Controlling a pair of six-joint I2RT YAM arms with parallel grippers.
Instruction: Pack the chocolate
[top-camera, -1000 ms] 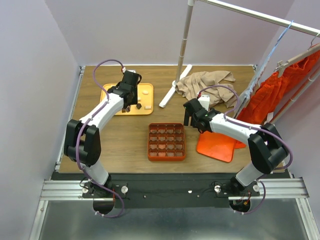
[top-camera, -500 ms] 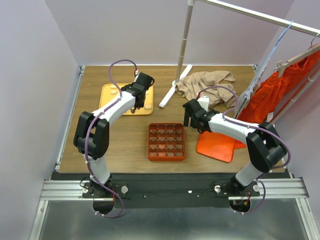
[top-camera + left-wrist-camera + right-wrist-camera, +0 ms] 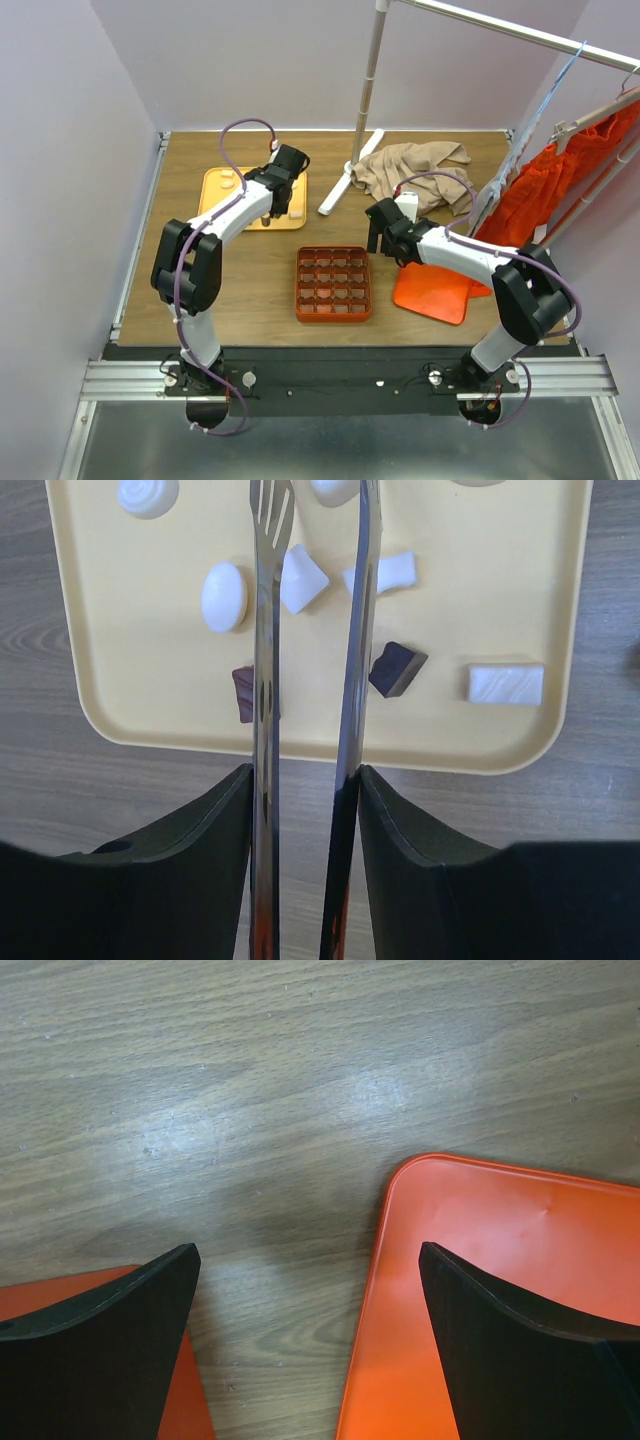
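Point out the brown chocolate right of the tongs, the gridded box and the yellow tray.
Right brown chocolate (image 3: 397, 668): left wrist view, its dark top face.
Gridded box (image 3: 334, 316): top view, its near rim.
Yellow tray (image 3: 480, 590): left wrist view, bare floor at right.

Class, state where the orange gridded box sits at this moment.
Top view: the orange gridded box lies midway across the table, with the flat orange tray close on its right.
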